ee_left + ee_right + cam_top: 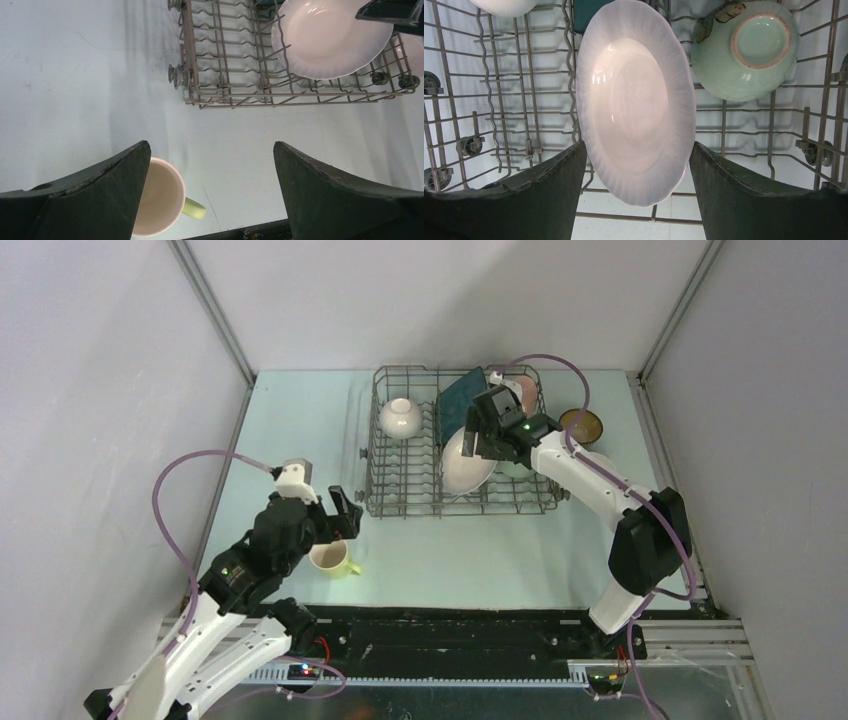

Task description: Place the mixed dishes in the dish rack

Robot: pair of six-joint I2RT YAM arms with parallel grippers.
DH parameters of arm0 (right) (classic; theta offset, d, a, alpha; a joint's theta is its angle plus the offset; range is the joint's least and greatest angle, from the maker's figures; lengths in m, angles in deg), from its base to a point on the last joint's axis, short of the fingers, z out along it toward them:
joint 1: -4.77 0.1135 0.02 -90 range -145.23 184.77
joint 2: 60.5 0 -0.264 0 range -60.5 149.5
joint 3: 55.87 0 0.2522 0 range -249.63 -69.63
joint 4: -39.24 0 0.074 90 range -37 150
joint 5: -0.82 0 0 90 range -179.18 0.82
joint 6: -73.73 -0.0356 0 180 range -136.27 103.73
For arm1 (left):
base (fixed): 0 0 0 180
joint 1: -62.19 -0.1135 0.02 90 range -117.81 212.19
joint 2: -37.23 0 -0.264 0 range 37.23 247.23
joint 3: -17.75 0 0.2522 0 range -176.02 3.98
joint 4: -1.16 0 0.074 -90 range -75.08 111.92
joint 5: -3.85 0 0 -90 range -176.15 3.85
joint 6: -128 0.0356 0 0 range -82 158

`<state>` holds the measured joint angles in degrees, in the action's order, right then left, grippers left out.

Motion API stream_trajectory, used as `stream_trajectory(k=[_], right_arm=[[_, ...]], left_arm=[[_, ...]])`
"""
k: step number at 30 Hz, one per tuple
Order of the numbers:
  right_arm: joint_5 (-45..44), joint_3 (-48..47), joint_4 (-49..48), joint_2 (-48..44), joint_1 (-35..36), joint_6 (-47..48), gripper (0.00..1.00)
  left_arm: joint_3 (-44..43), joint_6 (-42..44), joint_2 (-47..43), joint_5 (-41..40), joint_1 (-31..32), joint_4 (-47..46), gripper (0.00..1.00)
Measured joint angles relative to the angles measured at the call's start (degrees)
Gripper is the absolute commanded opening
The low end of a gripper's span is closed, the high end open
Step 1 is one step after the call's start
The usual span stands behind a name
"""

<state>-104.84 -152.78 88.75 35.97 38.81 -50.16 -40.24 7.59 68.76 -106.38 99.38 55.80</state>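
Glossy glaze on the white round plate, light catching its fluted rim; the pale green bowl shines too, its foot ring duller. The dish rack is dull grey metal wire. The left gripper shows matt black fingers with rough, chipped edges. The yellow-green mug is smooth, the table matt and faintly scuffed

A pale blue-green counter sits enclosed by plain grey wall panels joined by slim metal corner posts; a black rail runs along its near edge.

Overhead looks down; both wrist views share the white plate.
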Motion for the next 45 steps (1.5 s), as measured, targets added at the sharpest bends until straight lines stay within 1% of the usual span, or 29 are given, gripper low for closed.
stream_trajectory(k=[12,14,16,22,23,24,26,27,28,29,30,32,34,42,45], right_arm=[[3.9,1.6,-1.6,1.3,-3.4,-0.2,0.76],[4.2,1.9,-1.9,1.5,-3.5,-0.2,0.74],[4.5,2.1,-2.1,1.5,-3.5,-0.1,0.70],[4.7,2.7,-3.5,1.5,-3.0,1.6,0.52],[4.2,2.7,-3.7,1.5,-2.6,1.9,0.45],[3.3,2.7,-4.0,1.5,-1.9,2.2,0.41],[1.9,2.7,-4.3,1.5,-0.2,2.9,0.25],[1.2,2.7,-4.4,1.5,0.5,3.2,0.22],[0.4,2.7,-4.5,1.5,1.3,3.2,0.16],[-0.3,2.7,-4.7,1.4,1.9,3.2,0.14],[-1.3,2.7,-4.7,1.4,2.4,3.1,0.07],[-3.4,2.5,-4.4,1.4,3.1,3.1,0.00],[-5.3,2.1,-3.4,1.4,3.2,3.3,0.00],[-6.5,0.3,0.4,1.4,5.6,4.4,0.00],[-6.9,0.2,0.6,1.4,6.2,4.7,0.00]], left_arm=[[0.5,0.0,0.9,0.0,0.0,0.2,1.00],[0.5,0.0,1.1,0.0,0.0,0.2,1.00],[0.9,0.0,1.2,0.0,0.0,0.2,1.00],[1.4,0.0,1.2,0.0,0.0,0.2,1.00],[1.4,0.0,1.2,0.0,0.0,0.2,1.00],[1.4,0.0,1.3,0.0,0.0,0.2,1.00],[1.4,0.0,1.4,-0.1,0.0,0.2,1.00],[1.4,0.0,1.5,-0.1,0.0,0.2,1.00],[1.4,0.0,1.6,-0.1,0.0,0.2,1.00],[1.4,0.0,1.6,-0.1,0.0,0.2,1.00],[1.4,0.1,1.6,0.0,0.0,0.2,1.00],[1.4,0.1,1.6,-0.1,0.0,0.2,1.00],[1.4,0.1,1.6,-0.1,0.0,0.2,1.00],[1.5,0.3,1.4,0.0,0.0,0.0,1.00],[2.6,-0.1,1.1,0.8,0.0,-1.5,1.00]])
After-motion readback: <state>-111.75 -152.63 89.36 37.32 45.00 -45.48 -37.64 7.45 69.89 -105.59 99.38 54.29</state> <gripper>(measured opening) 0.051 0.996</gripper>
